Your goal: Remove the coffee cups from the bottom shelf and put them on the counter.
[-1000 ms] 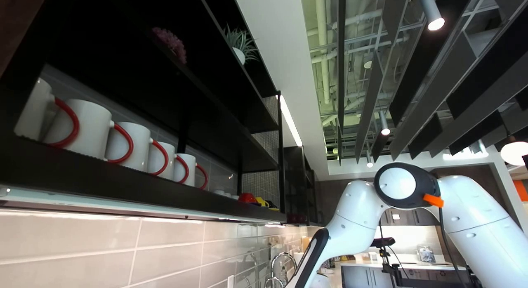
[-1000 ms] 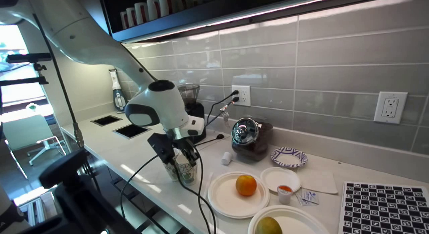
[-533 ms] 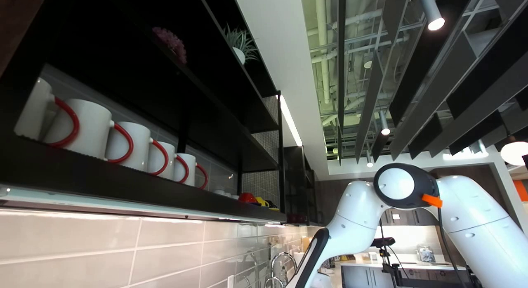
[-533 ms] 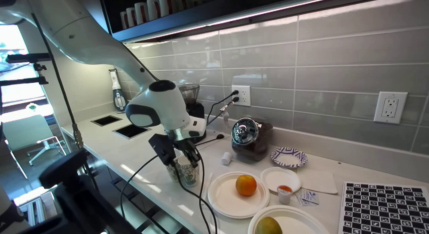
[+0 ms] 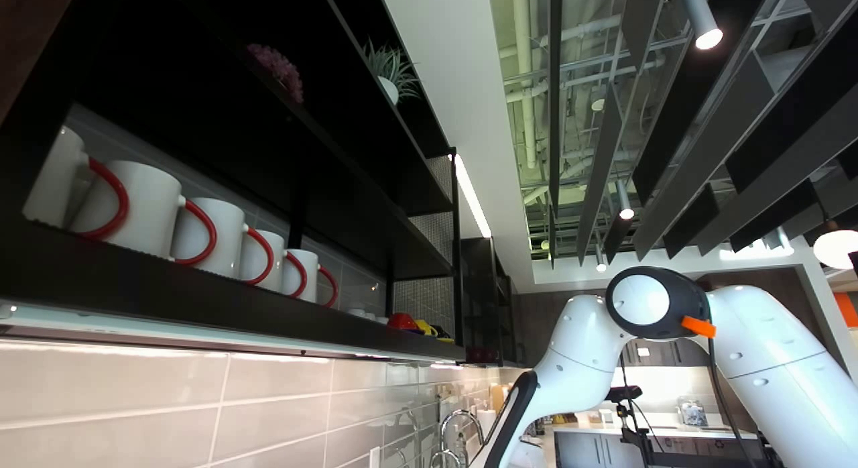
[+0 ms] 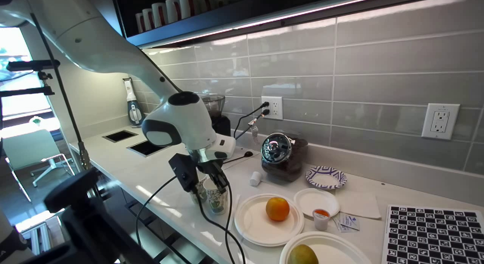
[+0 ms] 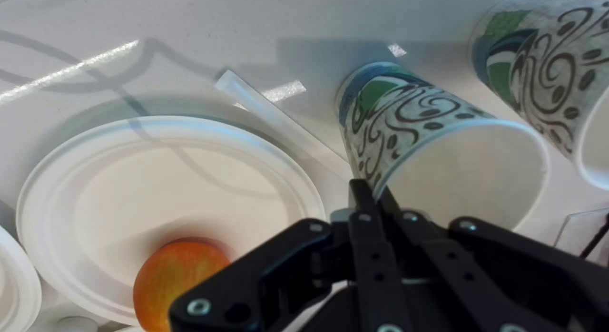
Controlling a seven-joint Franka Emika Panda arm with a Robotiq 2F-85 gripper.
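Observation:
My gripper (image 6: 218, 183) is shut on the near rim of a pale coffee cup (image 6: 216, 202) with a green-teal pattern and brown swirls. In the wrist view the fingertips (image 7: 374, 191) pinch the rim of this cup (image 7: 404, 118), one finger inside and one outside. The cup is upright at the counter (image 6: 166, 180); I cannot tell if its base touches. A second patterned cup (image 7: 552, 70) stands beside it, partly behind the gripper in an exterior view (image 6: 203, 194). The dark bottom shelf (image 5: 201, 287) holds white mugs (image 5: 144, 206) with red handles and also shows in an exterior view (image 6: 181, 33).
A white plate (image 6: 247, 218) with an orange fruit (image 6: 277, 209) lies close to the held cup. A dark jar (image 6: 295, 162), a small white cup (image 6: 256, 178) and a grinder (image 6: 221, 124) stand behind. Black cables (image 6: 227, 233) hang from the gripper.
The gripper and the held cup have shifted slightly to the right and toward the camera in an exterior view. The arm has moved a little; the mugs on the shelf have not moved.

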